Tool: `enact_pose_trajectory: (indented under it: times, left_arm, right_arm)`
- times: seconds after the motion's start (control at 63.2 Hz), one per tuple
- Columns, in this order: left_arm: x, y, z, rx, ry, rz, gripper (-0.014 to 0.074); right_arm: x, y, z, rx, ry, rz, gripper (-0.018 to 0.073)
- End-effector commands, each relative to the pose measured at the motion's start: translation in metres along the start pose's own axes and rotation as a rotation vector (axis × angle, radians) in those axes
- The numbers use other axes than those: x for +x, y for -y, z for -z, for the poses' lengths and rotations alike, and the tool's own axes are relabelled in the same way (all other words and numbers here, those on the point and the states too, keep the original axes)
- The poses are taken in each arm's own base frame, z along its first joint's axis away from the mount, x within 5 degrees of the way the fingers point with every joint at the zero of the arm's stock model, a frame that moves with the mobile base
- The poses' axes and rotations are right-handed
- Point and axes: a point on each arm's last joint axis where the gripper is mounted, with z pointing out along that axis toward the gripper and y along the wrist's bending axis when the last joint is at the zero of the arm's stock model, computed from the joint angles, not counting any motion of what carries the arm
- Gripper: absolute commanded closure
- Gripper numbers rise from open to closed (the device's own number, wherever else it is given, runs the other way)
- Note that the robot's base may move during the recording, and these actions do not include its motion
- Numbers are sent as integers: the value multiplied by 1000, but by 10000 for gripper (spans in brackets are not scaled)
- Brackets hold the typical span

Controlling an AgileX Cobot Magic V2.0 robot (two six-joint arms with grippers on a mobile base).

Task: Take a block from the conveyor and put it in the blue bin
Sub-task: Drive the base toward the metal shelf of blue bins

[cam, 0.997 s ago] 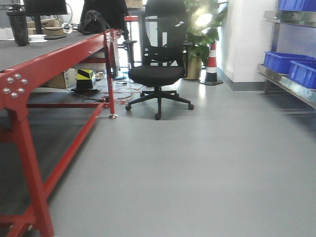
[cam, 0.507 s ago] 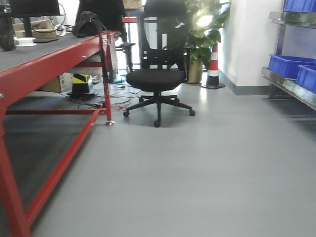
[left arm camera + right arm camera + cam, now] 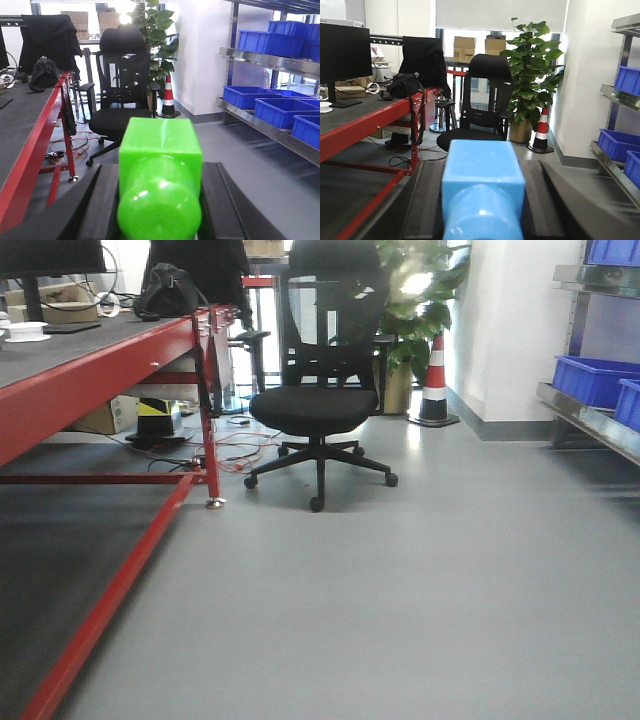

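**Front view.** We find the conveyor (image 3: 70, 345) along the left, a dark belt on a red frame. No block lies on the stretch shown. A black bag (image 3: 165, 292) and a monitor (image 3: 50, 255) sit at its far end. An office chair (image 3: 318, 405) stands on the grey floor (image 3: 420, 600) near the conveyor's far leg. A traffic cone (image 3: 434, 380) and a potted plant (image 3: 410, 295) are by the wall. Blue bins (image 3: 593, 378) rest on a metal shelf (image 3: 590, 422) at the right edge. Neither gripper appears here.

**Left wrist view.** The left gripper (image 3: 160, 205) has its jaws clamped on a green block (image 3: 161, 145), with the dark fingers (image 3: 90, 205) against its flanks. The block is glossy, with a squared body and a rounded end toward the camera. We judge it to be rigid plastic, light, and somewhat slippery. The flat side faces are the sound place to hold it, as is done here. Bins fill the shelving on the right, and the chair and conveyor lie ahead and to the left.

**Right wrist view.** The right gripper (image 3: 482, 205) is likewise closed on a blue block (image 3: 482, 170) of the same form. Its fingers (image 3: 427, 200) bear on the two sides. We expect it to handle the same way, and the curved end would offer poor purchase.

**Obstructions.** Both blocks are off the belt and in hand, and neither is in a bin. The floor toward the shelf looks open. The chair is the nearest obstacle, well apart from the bins. We judge the projecting steel edge of the shelf to be the main hazard when reaching over a bin.
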Motion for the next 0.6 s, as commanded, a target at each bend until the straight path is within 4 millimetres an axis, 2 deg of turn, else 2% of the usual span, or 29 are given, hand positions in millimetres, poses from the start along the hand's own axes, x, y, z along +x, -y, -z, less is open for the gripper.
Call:
enact_pose_trajectory:
  times: [0.0, 0.586]
  left_arm:
    - [-3, 1, 1, 8, 25, 0, 707]
    - [-3, 1, 1, 8, 25, 0, 707]
  right_arm:
    - [-2, 0, 1, 3, 26, 10, 721]
    - [-2, 0, 1, 3, 26, 10, 721]
